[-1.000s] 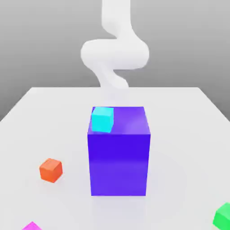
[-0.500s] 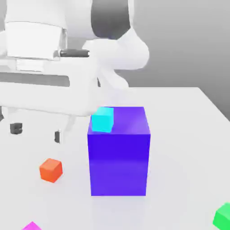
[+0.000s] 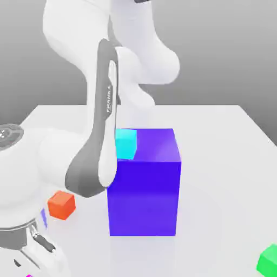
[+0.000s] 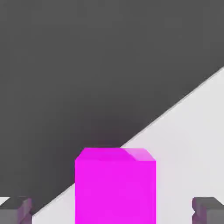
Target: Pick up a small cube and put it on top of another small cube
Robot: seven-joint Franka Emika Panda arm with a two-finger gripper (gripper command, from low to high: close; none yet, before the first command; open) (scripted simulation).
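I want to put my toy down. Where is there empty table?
In the exterior view, the white table looks bare right of the big blue block, up to the green cube. It's crowded left, around the arm and orange cube.

So the white Franka arm with dark grey trim (image 3: 100, 119) is bent way over on the exterior view's left, its upper links coming down from the top and a bulky rounded white wrist (image 3: 19, 173) hanging low near that edge. Down in the hand view, the dark grey two-finger gripper (image 4: 112, 211) has its fingers spread nice and wide, tips well apart and facing each other, pretty much level.
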